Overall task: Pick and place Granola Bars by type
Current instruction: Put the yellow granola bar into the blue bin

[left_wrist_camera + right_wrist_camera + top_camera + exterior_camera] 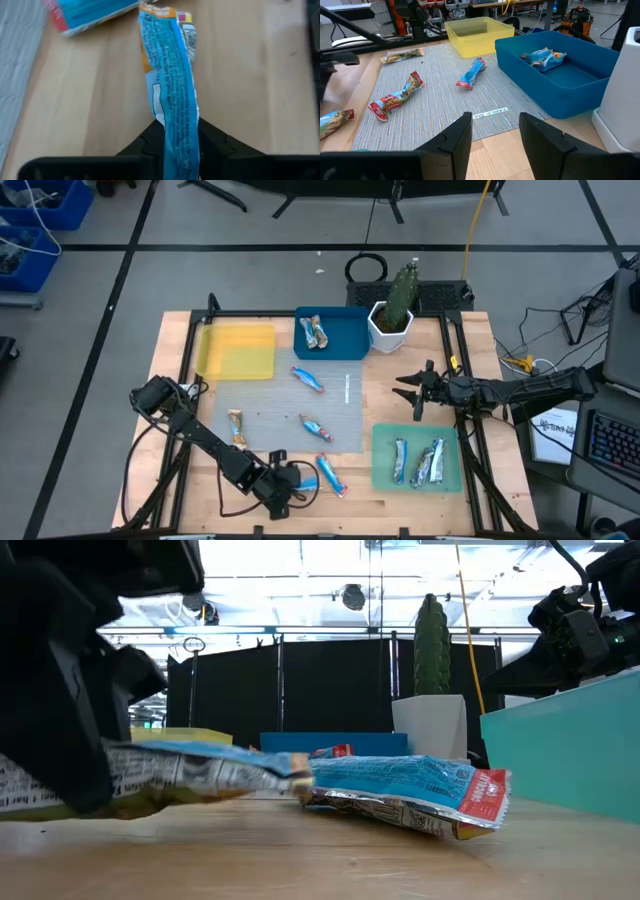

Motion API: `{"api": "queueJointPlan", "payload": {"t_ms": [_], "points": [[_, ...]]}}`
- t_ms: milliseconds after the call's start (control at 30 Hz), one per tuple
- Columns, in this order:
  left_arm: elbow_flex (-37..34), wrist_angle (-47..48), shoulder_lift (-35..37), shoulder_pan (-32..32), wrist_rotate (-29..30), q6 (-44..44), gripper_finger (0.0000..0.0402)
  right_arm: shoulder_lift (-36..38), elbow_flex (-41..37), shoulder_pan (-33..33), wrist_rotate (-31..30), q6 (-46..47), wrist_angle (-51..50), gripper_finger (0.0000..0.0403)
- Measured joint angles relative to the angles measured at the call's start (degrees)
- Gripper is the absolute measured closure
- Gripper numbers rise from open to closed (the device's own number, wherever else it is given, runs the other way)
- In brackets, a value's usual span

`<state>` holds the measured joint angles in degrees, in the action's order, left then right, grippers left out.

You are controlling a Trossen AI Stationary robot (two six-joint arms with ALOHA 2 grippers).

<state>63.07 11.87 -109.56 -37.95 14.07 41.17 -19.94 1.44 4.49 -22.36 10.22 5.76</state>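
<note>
- The left gripper (297, 480) sat low at the table's near edge, its fingers pinched on a blue bar (172, 95) that lay along the wood between them.
- Just beside that held bar lay another bar (331, 475), blue with a red end, on bare wood.
- A brownish bar (236, 427) rested on the grey mat (270, 405), left of centre.
- The yellow tray (238, 351) at the far left of the mat held nothing that could be seen.
- Two blue bars lay on the mat: one (308, 378) near the far side, one (316, 427) nearer the middle.
- The blue tray (345, 338) held what looked like two blue bars (316, 333), close together.
- A white pot with a cactus (393, 315) stood just beside the blue tray.
- The green tray (385, 470) at the near right held about three silver-blue bars (420, 463), side by side.
- The right gripper (416, 392) hovered over the table's right side, fingers apart, holding nothing.
</note>
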Motion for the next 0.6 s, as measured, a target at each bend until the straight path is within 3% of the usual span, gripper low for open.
{"api": "queueJointPlan", "payload": {"t_ms": [300, 600], "points": [[0.0, -3.1, 0.7, -0.5, -3.9, -7.9, 0.0364, 0.0, 0.0, 0.0, 0.0, 0.0, 0.0, 0.0245], [0.1, -3.2, 9.0, -1.2, -7.1, -24.6, 0.0382, 0.0, 0.0, 0.0, 0.0, 0.0, 0.0, 0.0245]]}}
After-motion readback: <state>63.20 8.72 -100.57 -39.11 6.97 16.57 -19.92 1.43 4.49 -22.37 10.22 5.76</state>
